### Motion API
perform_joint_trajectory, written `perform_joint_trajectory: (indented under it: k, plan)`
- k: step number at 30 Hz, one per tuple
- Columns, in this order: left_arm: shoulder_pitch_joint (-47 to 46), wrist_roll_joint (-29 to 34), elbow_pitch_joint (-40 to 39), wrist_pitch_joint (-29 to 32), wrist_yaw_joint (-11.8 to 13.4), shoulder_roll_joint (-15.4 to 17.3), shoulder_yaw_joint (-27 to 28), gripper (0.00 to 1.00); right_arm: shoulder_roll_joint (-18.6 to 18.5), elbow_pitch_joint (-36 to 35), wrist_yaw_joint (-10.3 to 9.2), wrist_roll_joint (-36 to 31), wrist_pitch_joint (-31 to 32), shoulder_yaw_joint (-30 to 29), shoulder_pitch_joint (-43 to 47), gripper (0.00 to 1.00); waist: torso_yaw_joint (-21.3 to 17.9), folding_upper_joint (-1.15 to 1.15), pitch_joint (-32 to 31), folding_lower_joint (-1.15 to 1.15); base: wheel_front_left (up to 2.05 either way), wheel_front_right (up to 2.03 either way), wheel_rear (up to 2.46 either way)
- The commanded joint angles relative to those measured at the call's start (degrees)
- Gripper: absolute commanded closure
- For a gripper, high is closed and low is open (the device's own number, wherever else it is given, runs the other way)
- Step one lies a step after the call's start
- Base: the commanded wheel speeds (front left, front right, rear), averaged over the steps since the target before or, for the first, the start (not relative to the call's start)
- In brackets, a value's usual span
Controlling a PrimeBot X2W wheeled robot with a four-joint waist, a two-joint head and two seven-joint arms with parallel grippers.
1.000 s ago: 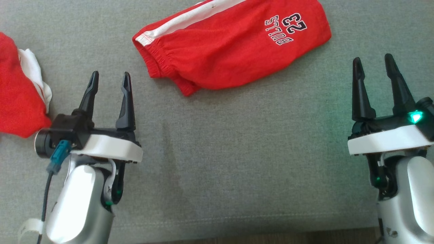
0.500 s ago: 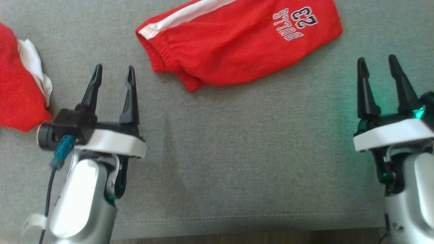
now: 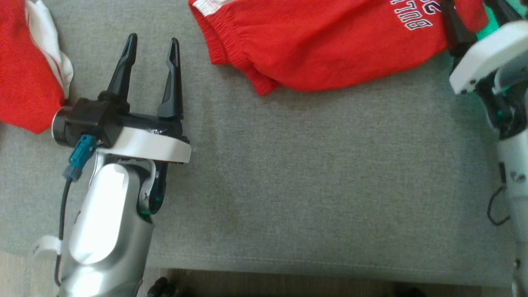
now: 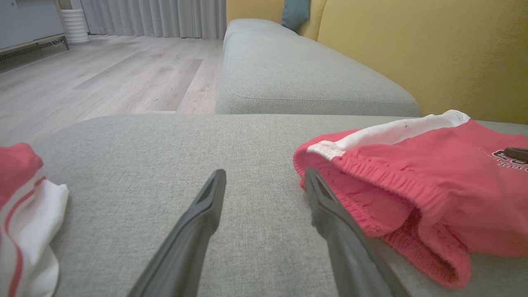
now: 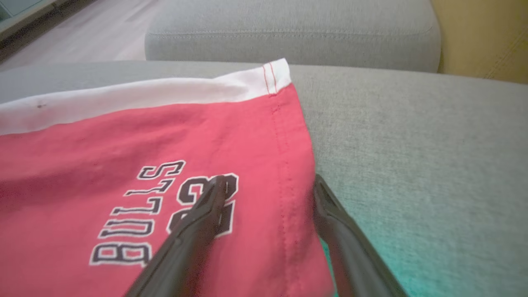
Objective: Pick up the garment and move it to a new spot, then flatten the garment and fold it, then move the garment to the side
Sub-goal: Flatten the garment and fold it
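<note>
Here the red shorts (image 3: pixel 330 49) lie at the gray cushion's (image 3: pixel 309 185) far edge. The right end effector (image 5: pixel 269 181) is spread apart over their hem, the left end effector (image 3: pixel 153 39) spread apart beside the waistband.

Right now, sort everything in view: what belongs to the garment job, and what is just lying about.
Job: red Bulls shorts; right hand, open, straddling their hem; left hand, open, beside their waistband; grey sofa seat under them.
Lying about: crumpled red-and-white garment at the left; teal pillow further back; wooden floor.
</note>
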Motion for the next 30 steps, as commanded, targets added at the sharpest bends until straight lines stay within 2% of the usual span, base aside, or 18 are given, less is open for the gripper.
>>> perform_joint_trajectory:
  k: [1, 12, 14, 15, 20, 25, 30]
  plan:
    - [-0.98, 0.76, -1.55, -0.29, -0.38, 0.56, 2.22, 0.00, -1.09, 0.31, 0.23, 0.93, 2.64, 1.49, -2.34, 0.00, 0.78, 0.00, 0.65, -0.01, 0.00, 0.00, 0.00]
    - [-1.41, 1.59, -1.19, -0.29, -1.51, -0.82, 2.67, 0.00, -1.99, 8.76, 0.23, 4.20, 13.35, 5.13, -9.66, 0.00, 1.52, 0.00, 1.06, -0.01, 0.00, 0.00, 0.00]
    - [-1.34, 1.81, -1.08, -0.29, -1.66, -0.93, 2.87, 0.00, -1.89, 9.60, 0.23, 5.35, 15.55, 5.77, -10.22, 0.75, 1.37, 0.00, 1.00, -0.01, 0.00, 0.00, 0.00]
    - [-1.33, 1.90, -1.00, -0.29, -1.73, -0.99, 2.98, 0.00, -1.87, 9.74, 0.23, 5.76, 16.14, 6.02, -10.45, 1.00, 1.30, 0.00, 0.94, -0.01, 0.00, 0.00, 0.00]
    - [-1.15, 2.44, -0.70, -0.29, -1.98, -1.20, 3.49, 0.00, -1.16, 9.29, 0.23, 8.18, 17.49, 5.83, -8.87, 1.00, 0.80, 0.00, 0.01, -0.01, 0.00, 0.00, 0.00]
    - [0.16, 2.93, -0.71, -0.29, -2.04, -1.33, 4.06, 0.00, 0.10, 4.78, 0.23, 9.12, 13.34, 3.12, -1.98, 1.00, -0.23, 0.00, -1.99, -0.01, 0.00, 0.00, 0.00]
    - [2.73, 3.42, -1.17, -0.29, -1.90, -1.21, 5.12, 0.00, 3.62, -2.51, 0.23, 8.03, 7.65, -2.77, 9.79, 1.00, -2.19, 0.00, -4.48, -0.01, 0.00, 0.00, 0.00]
